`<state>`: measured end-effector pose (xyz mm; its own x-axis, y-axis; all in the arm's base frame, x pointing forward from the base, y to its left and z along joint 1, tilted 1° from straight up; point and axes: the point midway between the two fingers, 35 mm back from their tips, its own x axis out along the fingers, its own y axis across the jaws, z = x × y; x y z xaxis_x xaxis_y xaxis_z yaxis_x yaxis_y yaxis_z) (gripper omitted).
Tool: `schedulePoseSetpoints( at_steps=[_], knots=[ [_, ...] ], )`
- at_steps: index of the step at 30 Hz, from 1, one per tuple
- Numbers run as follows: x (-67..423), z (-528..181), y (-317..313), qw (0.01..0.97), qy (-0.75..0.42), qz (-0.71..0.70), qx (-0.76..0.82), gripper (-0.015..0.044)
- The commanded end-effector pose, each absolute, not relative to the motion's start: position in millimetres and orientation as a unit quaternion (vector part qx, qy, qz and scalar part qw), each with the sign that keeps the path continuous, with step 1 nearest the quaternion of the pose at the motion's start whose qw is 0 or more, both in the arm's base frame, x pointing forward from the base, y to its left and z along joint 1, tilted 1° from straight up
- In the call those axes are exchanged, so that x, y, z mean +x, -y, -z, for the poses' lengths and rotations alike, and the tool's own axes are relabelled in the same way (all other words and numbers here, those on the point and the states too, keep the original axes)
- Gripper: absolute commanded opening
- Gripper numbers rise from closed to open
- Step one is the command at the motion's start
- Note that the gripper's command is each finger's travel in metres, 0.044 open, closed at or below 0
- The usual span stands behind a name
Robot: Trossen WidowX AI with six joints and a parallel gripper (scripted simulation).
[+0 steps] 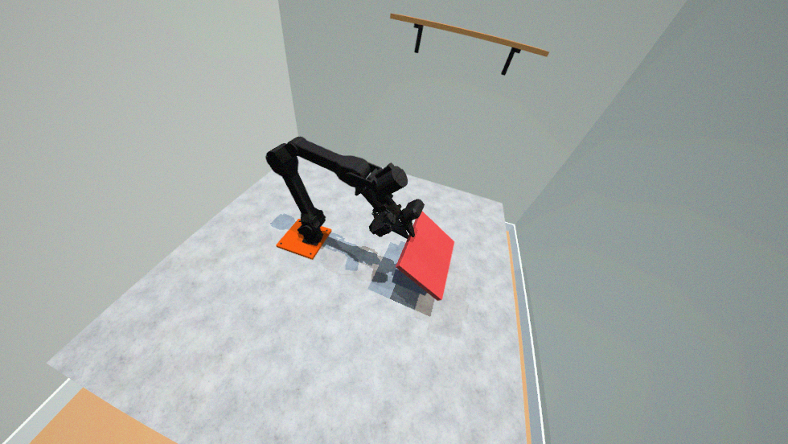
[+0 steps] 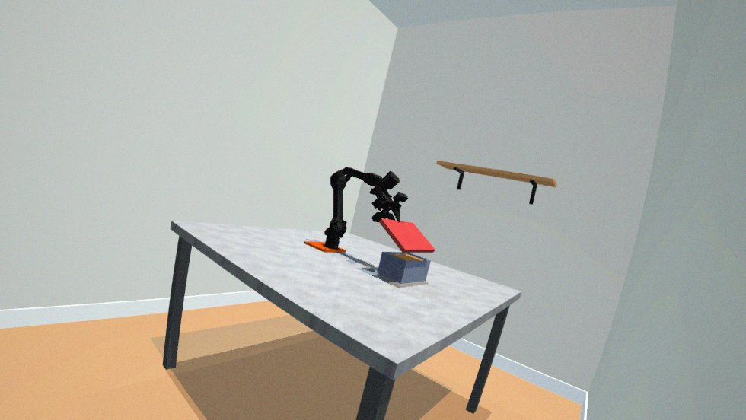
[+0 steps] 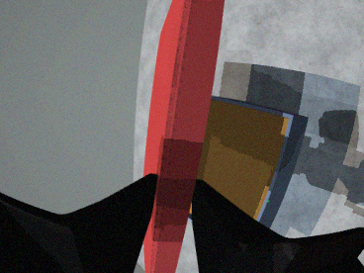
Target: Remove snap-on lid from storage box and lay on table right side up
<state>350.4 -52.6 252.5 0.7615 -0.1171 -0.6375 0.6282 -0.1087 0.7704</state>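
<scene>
Exterior view is showing the hand (image 2: 388,214) pinching the upper edge of the red lid (image 2: 408,235), which is hanging tilted above the open blue box (image 2: 403,266) at frame centre, apparently free of it. The removal step is looking done; next the lid needs carrying sideways, levelling, and lowering flat, red side up. The bench (image 2: 292,271) is offering broad room toward the lower left; its edge toward the right is lying closer.
</scene>
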Motion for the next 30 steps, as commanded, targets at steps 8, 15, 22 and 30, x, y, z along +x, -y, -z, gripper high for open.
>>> schedulePoseSetpoints(
  at_steps=[8,15,22,30],
  knots=[
    [345,-255,74,0.644,-0.184,0.285,0.686,0.0],
    [342,-255,87,0.644,-0.184,0.285,0.685,0.0],
    [339,-255,101,0.645,-0.184,0.286,0.684,0.0],
    [335,-255,116,0.646,-0.184,0.286,0.684,0.0]
  ],
)
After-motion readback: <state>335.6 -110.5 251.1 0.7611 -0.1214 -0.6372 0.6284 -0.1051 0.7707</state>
